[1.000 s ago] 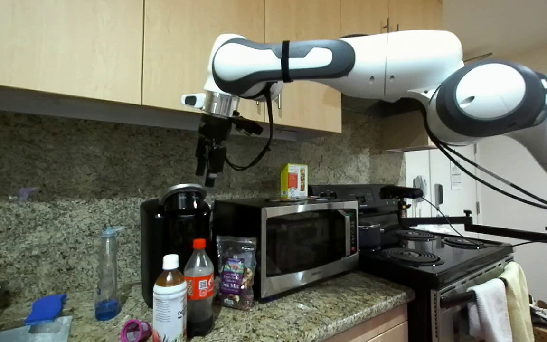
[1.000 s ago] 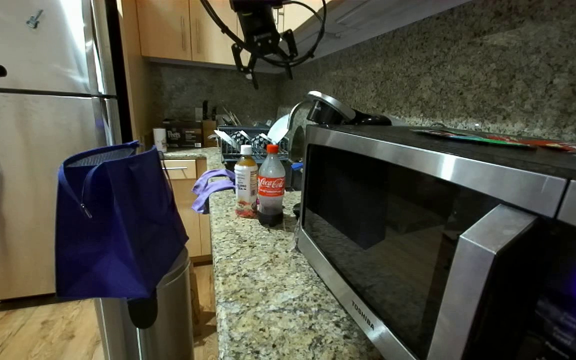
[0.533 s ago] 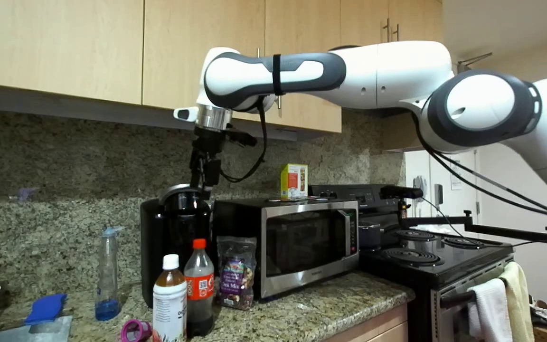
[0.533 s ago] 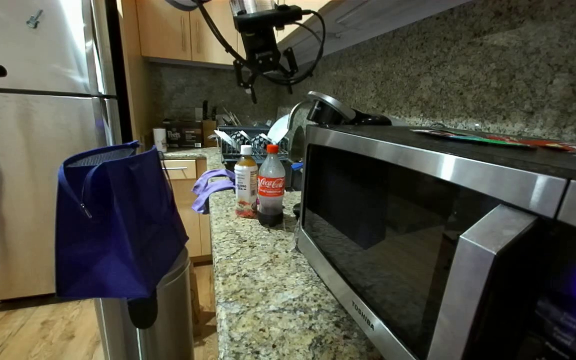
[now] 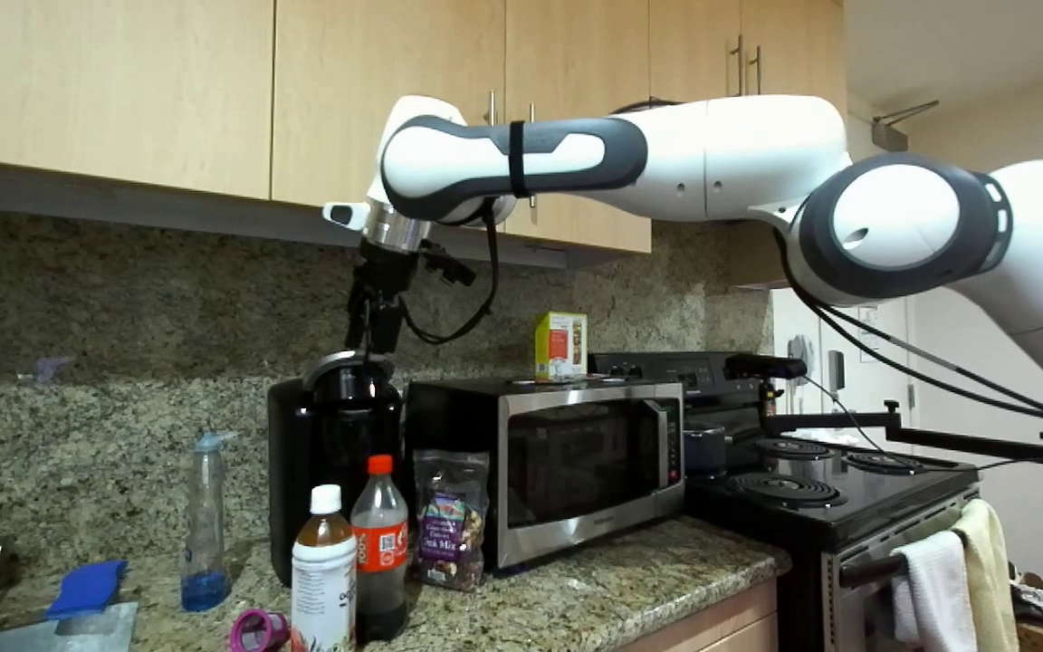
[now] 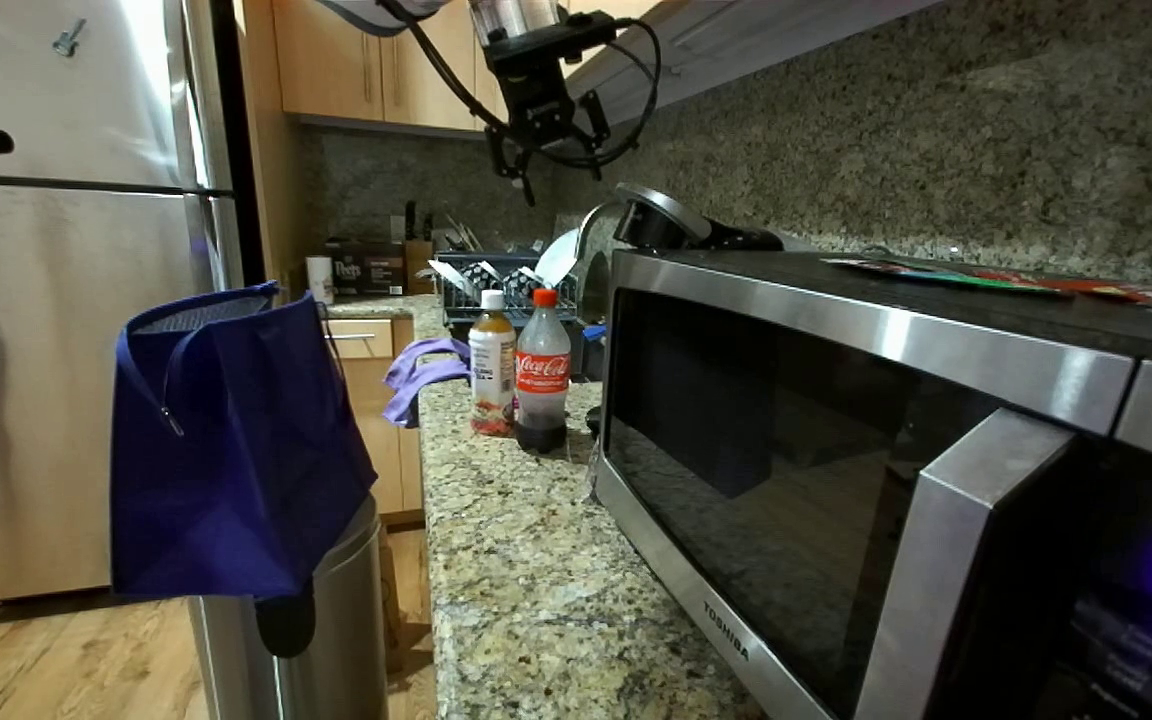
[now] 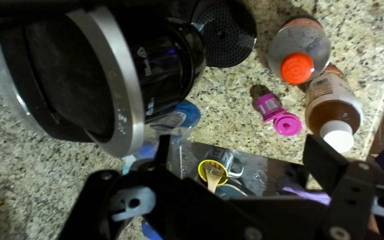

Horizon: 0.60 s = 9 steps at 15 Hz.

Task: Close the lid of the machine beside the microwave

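Observation:
The machine [image 5: 291,480] is a tall black coffee maker standing left of the silver microwave [image 5: 589,462] in an exterior view. Its black lid with a silver rim [image 5: 340,360] is at the machine's top; in an exterior view the lid [image 6: 666,212] is tilted, and the microwave [image 6: 786,420] hides the machine below it. The wrist view shows the lid [image 7: 75,76] large at upper left and the machine's front [image 7: 160,63]. My gripper [image 5: 373,349] is open and empty near the lid. Its spread fingers show in an exterior view [image 6: 564,186] and the wrist view [image 7: 240,145]. Contact cannot be told.
A cola bottle [image 5: 380,552] and a white-capped bottle [image 5: 324,570] stand in front of the machine. A snack bag [image 5: 451,521] leans by the microwave. A yellow box [image 5: 561,344] is beyond it. Wall cabinets [image 5: 386,100] hang above. A yellow-rimmed mug [image 7: 220,163] lies in the sink.
My gripper has come down toward the machine's top and moved left in an exterior view, tilting slightly in the last half second. The lid and the machine have not visibly moved.

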Tool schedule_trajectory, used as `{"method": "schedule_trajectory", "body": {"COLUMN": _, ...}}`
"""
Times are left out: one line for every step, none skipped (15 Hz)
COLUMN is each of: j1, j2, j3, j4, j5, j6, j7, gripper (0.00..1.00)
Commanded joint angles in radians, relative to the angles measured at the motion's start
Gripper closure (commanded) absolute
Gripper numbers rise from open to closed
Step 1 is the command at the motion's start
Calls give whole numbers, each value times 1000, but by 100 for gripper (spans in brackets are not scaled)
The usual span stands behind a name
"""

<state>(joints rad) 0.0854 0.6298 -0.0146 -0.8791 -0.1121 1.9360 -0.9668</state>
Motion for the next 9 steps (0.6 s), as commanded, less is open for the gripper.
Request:
{"method": "schedule_trajectory", "body": {"j1": 10, "j2": 41, "j3": -28, "j4": 66, "j5": -42, "j6": 62, "j7": 15, "gripper": 0}}
{"method": "schedule_trajectory", "body": {"j1": 12, "j2": 52, "j3": -39, "j4": 77, "j5": -56, "j6": 70, "j7": 20, "gripper": 0}}
{"method": "schedule_trajectory", "body": {"j1": 13, "j2": 64, "j3": -49, "j4": 88, "j5": -64, "j6": 71, "j7": 23, "gripper": 0}}
{"method": "schedule_trajectory", "body": {"j1": 17, "j2": 79, "j3": -63, "j4": 107, "j5": -76, "j6": 53, "j7": 26, "gripper": 0}}
{"method": "schedule_trajectory", "body": {"j1": 18, "j2": 93, "j3": -73, "j4": 125, "j5": -82, "j6": 41, "j7": 26, "gripper": 0}}
{"method": "schedule_trajectory", "body": {"j1": 19, "j2": 111, "j3": -82, "j4": 141, "j5": -92, "j6": 42, "j7": 20, "gripper": 0}}
{"method": "schedule_trajectory", "body": {"j1": 18, "j2": 128, "j3": -91, "j4": 157, "j5": -99, "j6": 46, "j7": 14, "gripper": 0}}
{"method": "schedule_trajectory", "body": {"j1": 18, "j2": 142, "j3": -96, "j4": 169, "j5": -103, "j6": 32, "j7": 11, "gripper": 0}}
{"method": "schedule_trajectory", "body": {"j1": 17, "j2": 153, "j3": -100, "j4": 181, "j5": -101, "j6": 23, "j7": 11, "gripper": 0}}
